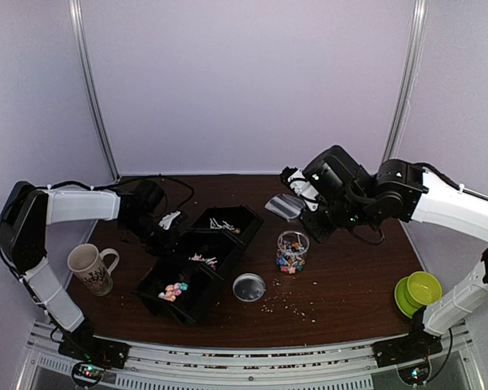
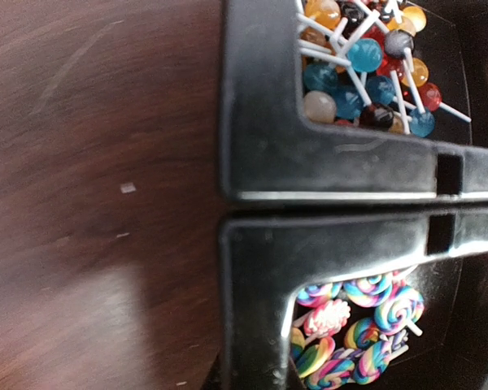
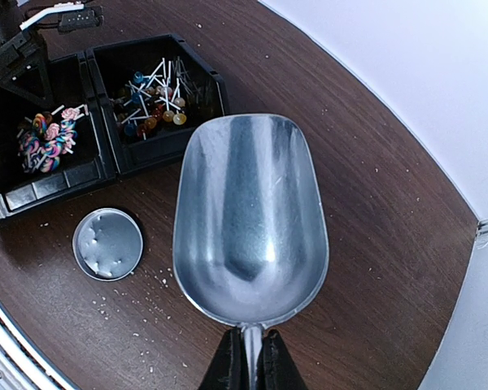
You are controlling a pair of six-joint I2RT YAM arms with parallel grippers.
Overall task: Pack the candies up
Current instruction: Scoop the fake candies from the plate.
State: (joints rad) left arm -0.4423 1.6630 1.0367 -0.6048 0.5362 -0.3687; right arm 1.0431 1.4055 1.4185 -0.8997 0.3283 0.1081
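The right gripper [image 3: 248,351] has its two black fingers pressed together on the thin handle of a shiny metal scoop [image 3: 248,219]. The scoop's bowl is bare inside. In the top view the scoop hangs above the dark brown wooden table [image 1: 358,276], towards its far side.

The small multicoloured candies [image 1: 291,259] lie in two places. Some fill the bottom of a clear round jar [image 1: 293,240], which stands open on the table just nearer the arm bases than the scoop's tip and close to the right gripper. The others form a small pink, yellow and blue heap [image 1: 173,290] in the nearest of three black plastic bins [image 1: 197,310], well apart from the right gripper and to its left.

The left gripper [image 1: 166,220] is closed and sits at the left edge of the bins, beside the middle and far ones; whether it holds anything cannot be told. Its wrist camera looks down on round lollipops [image 2: 366,61] in one bin and swirled lollipops [image 2: 358,325] in the next.

A round silver lid [image 3: 107,244] lies flat beside the bins, among pale crumbs [image 1: 289,305]. A patterned cream mug [image 1: 89,268] stands at the left and a green bowl [image 1: 417,291] at the right.
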